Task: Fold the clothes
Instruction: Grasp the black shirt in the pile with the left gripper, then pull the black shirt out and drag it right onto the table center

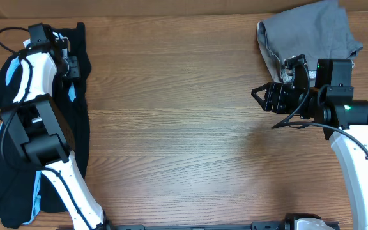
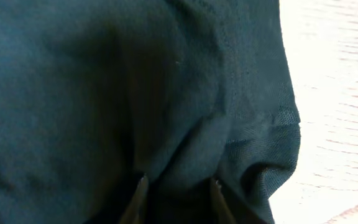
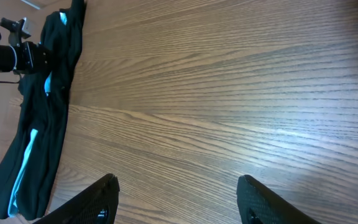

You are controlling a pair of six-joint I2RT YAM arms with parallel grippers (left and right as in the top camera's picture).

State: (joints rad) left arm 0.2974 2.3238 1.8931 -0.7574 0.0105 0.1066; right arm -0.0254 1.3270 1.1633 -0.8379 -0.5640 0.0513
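1. Black cloth fills the left wrist view: this is the crumpled black garment (image 2: 104, 93), trimmed in light blue and creased into folds that run toward the tool's fingertips (image 2: 139, 198).
2. From overhead, the black garment (image 1: 78, 128) lies in a long heap down the left edge of the table. It stretches from the far corner to the near side, with light-blue strips showing through.
3. On the far part of that heap sits the left tool (image 1: 74, 66). Up close, the left tool (image 2: 179, 194) has a ridge of cloth gathered between its two fingers and appears to be still closing on it, though the shot is dark and tight.
4. A rumpled grey garment (image 1: 312, 32) of soft cloth lies bunched in the far right corner, partly cut off by the frame's top edge.
5. Just beside its near edge hangs the right tool (image 1: 256, 98), aimed toward the table's middle. The right tool (image 3: 176, 186) has its fingers spread wide with nothing between them.
6. Underneath is the brown wood-grain table (image 1: 171, 128).
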